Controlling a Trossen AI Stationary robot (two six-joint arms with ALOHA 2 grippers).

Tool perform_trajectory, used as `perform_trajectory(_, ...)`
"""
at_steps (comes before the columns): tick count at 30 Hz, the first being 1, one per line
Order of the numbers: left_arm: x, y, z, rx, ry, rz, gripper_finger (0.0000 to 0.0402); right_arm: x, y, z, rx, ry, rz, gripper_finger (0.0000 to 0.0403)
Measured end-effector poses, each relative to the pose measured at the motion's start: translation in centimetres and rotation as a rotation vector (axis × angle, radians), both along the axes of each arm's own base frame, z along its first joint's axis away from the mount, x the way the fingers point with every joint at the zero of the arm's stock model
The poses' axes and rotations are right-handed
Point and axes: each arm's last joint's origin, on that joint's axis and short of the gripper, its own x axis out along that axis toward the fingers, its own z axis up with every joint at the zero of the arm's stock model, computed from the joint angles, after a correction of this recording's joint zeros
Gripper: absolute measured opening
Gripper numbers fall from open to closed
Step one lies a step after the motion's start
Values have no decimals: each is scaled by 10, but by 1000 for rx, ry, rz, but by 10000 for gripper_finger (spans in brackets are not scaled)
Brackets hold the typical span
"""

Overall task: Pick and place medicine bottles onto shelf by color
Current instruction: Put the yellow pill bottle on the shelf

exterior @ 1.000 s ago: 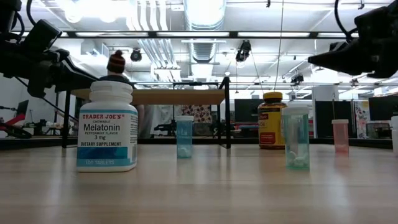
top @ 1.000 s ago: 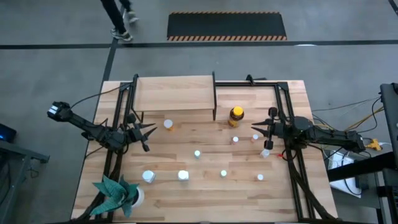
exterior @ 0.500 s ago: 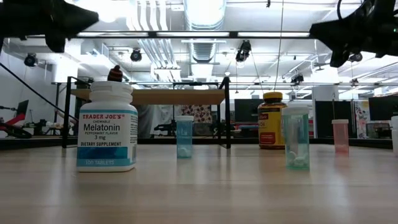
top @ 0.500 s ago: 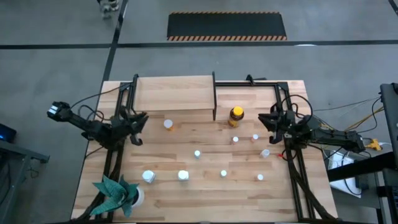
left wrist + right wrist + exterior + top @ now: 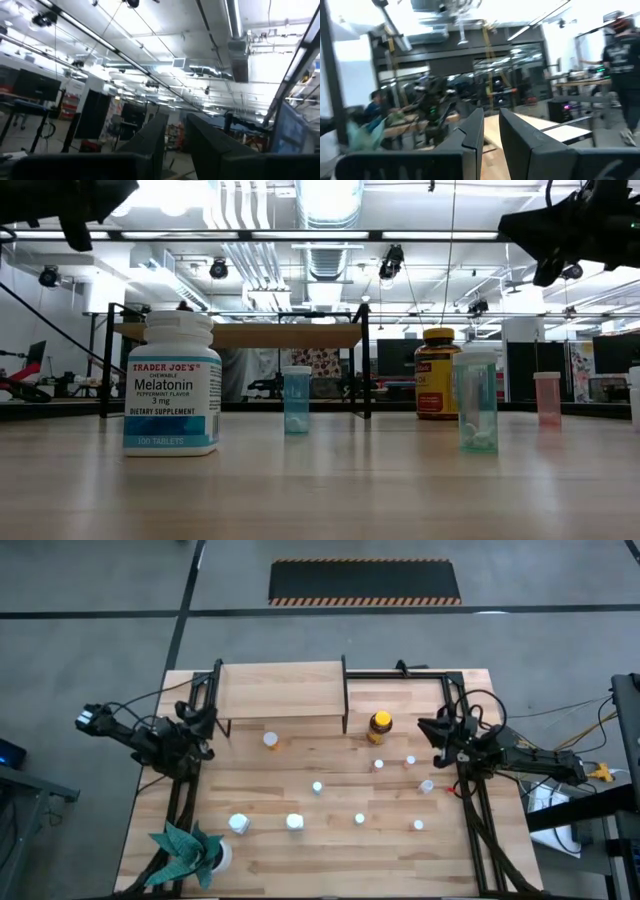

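Several small medicine bottles stand upright on their bases across the tabletop: a white one point(image 5: 270, 740), a white Melatonin bottle point(image 5: 172, 385), pale-blue vials point(image 5: 296, 398) point(image 5: 478, 400), a pink vial point(image 5: 548, 398) and the amber jar with a yellow lid point(image 5: 380, 725). The light-wood shelf point(image 5: 282, 690) stands on black legs at the far side and carries nothing. My left gripper point(image 5: 200, 720) is slightly open and empty, raised by the shelf's left end. My right gripper point(image 5: 430, 728) is slightly open and empty, raised right of the amber jar. Both point upward into the room point(image 5: 175, 137) point(image 5: 491, 130).
A white pot with a green plant point(image 5: 190, 850) stands at the near left corner. Black frame rails point(image 5: 470, 800) run along the table's left and right sides. People show in the room beyond the table in the right wrist view.
Both grippers have drawn back from the table's middle toward their own side edges and the far edge. They have risen and tipped upward. Their fingers have stayed slightly open. No bottle has moved.
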Motion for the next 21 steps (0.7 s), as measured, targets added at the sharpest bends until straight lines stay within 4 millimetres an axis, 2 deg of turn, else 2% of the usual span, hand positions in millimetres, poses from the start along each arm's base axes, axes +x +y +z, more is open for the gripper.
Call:
perform_trajectory(5, 1, -1, -1, 69, 55, 44, 63, -1, 0, 7, 1, -73, -14, 52)
perform_trajectory(11, 2, -2, 0, 99, 41, 20, 63, 0, 0, 18, -54, -171, -31, 52)
perform_trajectory(14, 2, -3, 1, 138, 20, -12, 63, 5, -1, 22, -69, -136, -37, 52)
perform_trajectory(19, 2, -4, 2, 186, 14, -25, 63, 15, -2, 46, -83, -98, -44, 52)
perform_trajectory(21, 1, -4, 2, 202, 24, -13, 63, 25, -4, 54, -91, -25, -57, 52)
